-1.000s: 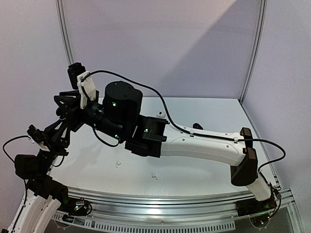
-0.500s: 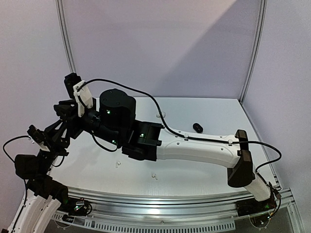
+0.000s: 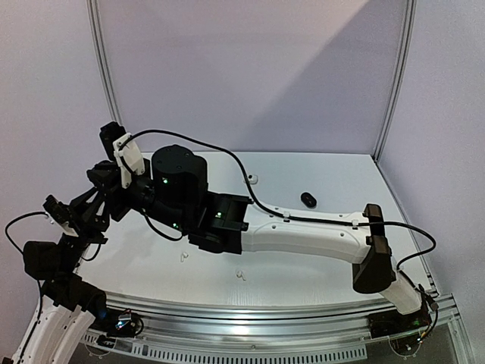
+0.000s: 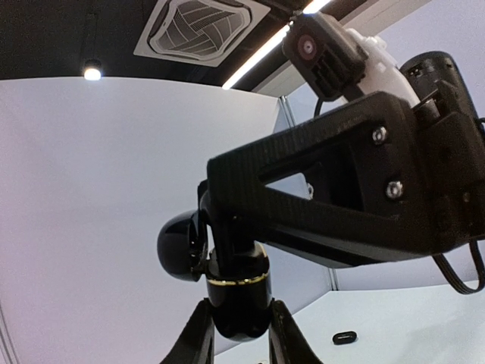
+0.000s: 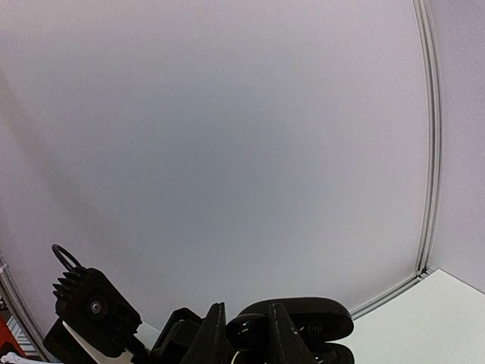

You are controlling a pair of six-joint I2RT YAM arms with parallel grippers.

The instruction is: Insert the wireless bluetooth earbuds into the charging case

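Two-handed, working high above the white tabletop [image 3: 333, 182]. Clamping, with the left pincer [image 4: 239, 322], the glossy black rounded charging case with a gold band [image 4: 239, 299], standing up out of the fingers and gripped only by its lower part. Holding the right pincer [image 5: 245, 337] close against the top of that case, from above and a little to one side, fingers nearly together. Not managing to tell whether it is pinching a bud or nothing, seeing only a dark rounded shape in the narrow gap.

Seeing one tiny white plastic earbud [image 3: 183, 256] and a second white earbud [image 3: 241, 275] lying on the table, well below both pincers and towards the arm bases, apart from each other. Seeing also a small black oval piece [image 3: 308, 199] and a small white piece [image 3: 252, 180] far out to the right of the pincers, too small for naming.

Judging the dangers:
- Risking knocking the case out of the left pincer's shallow hold by pushing sideways with the right one, on plastic probably slippery.
- Risking dropping a bud by letting go before seating it, from so high up, and likely losing it off the table.
- Risking bumping the two wrists together by crowding so close.
- Risking a crooked insertion by working nearly blind, without any view of the case's opening.
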